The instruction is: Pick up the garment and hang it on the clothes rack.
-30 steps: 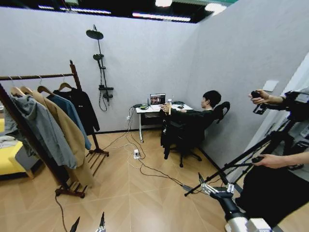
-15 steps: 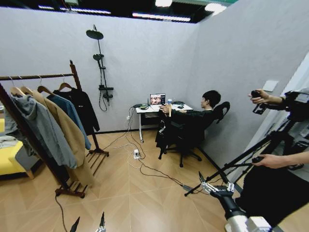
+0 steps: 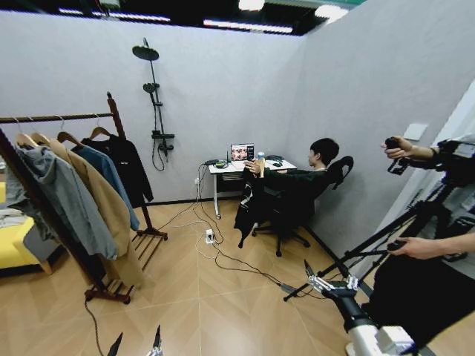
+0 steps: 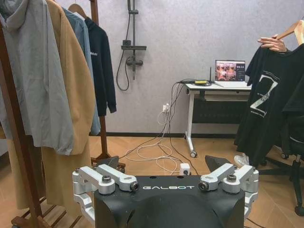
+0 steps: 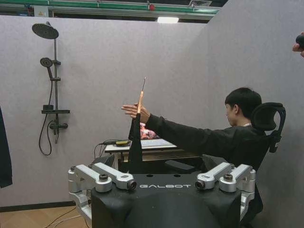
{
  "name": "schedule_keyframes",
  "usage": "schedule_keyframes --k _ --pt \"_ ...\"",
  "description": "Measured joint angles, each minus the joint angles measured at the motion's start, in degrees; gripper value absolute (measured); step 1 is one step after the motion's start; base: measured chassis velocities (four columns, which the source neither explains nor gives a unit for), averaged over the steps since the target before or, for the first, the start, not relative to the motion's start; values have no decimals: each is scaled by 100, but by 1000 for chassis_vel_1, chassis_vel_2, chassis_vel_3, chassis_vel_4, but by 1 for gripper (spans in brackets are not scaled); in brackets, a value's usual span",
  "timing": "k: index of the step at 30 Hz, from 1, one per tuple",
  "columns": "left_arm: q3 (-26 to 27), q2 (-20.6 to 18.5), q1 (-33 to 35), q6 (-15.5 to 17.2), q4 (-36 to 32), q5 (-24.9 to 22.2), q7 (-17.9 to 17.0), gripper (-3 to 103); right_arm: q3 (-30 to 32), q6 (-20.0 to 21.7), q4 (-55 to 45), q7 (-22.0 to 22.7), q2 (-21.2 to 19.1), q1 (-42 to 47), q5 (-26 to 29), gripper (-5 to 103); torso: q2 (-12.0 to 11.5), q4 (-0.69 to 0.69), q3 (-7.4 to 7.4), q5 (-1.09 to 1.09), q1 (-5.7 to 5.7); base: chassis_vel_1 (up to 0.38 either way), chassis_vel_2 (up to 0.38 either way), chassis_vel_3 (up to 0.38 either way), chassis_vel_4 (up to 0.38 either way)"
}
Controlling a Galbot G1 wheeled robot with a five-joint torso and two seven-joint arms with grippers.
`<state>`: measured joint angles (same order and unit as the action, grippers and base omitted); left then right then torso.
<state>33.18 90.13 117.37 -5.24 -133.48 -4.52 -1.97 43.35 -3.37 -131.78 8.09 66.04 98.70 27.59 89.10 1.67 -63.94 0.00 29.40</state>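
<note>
The garment (image 3: 247, 204) is black and hangs limp from a light wooden hanger (image 3: 260, 165), held out by a seated person's hand in front of the desk. In the left wrist view the garment (image 4: 266, 95) shows a white mark on its front. The right wrist view has the garment (image 5: 136, 145) edge-on. The clothes rack (image 3: 116, 122) stands at the left, its rod crowded with clothes. My left gripper (image 3: 136, 343) (image 4: 165, 164) is open and low, well short of both. To the right, my right gripper (image 3: 329, 276) (image 5: 159, 161) is also open and holds nothing.
A grey hoodie (image 3: 63, 196), tan coat (image 3: 104, 204), blue jacket (image 3: 111, 174) and dark top (image 3: 130, 167) fill the rack. Cables and a power strip (image 3: 210, 237) cross the wooden floor. A camera tripod (image 3: 371, 252) stands at the right, a shower pole (image 3: 154, 96) on the back wall.
The person has swung the hanging garment a little to the left, out from the chair. My right gripper has crept slightly up and left. The left gripper has stayed put.
</note>
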Motion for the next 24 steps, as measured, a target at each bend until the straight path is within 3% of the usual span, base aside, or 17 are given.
schedule_keyframes --k 3,24 --pt "0 0 0 0 0 0 0 100 44 15 170 -1 -231 -329 135 100 0 1 0 0 0 -116 103 108 -113" --pt "0 0 -1 0 0 0 0 100 199 74 349 -94 -475 -794 360 100 -1 0 0 -1 2 -269 271 272 -276"
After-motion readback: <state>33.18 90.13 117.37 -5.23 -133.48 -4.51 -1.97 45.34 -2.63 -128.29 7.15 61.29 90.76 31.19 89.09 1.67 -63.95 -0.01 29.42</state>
